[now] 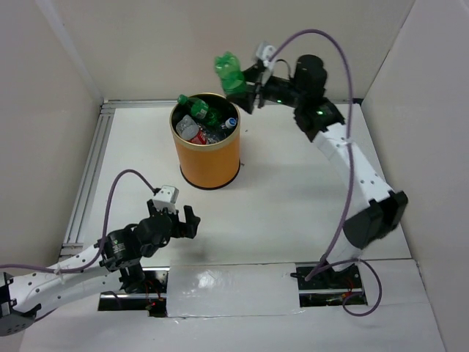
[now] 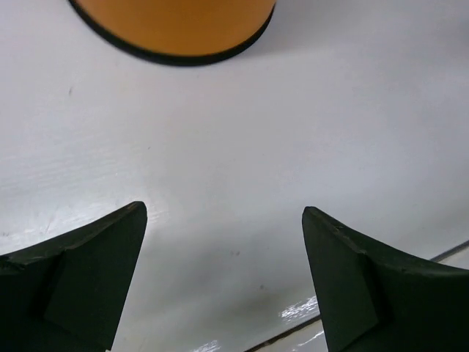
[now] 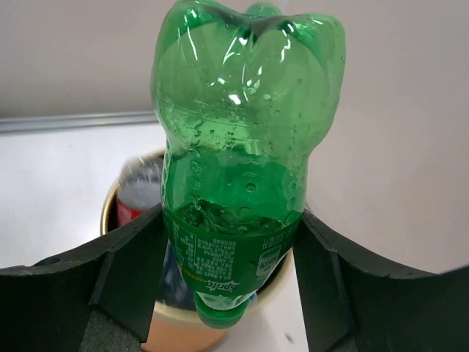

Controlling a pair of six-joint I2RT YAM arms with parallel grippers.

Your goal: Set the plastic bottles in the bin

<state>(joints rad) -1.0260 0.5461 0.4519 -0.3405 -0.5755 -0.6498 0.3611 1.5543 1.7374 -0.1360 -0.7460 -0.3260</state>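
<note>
Jaws: left gripper (image 2: 223,211) spread wide over white surface (image 2: 293,110), only base edge of bin (image 2: 176,29) in its view; right gripper (image 3: 229,216) pinching green bottle (image 3: 245,132), cap down, seemingly above far rim of bin. Inside, other bottles (image 1: 196,110) overlap, count unclear.

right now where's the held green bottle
The green bottle is clamped in the right claw, cap down, above the orange bin's far-right rim in the top view.
</note>
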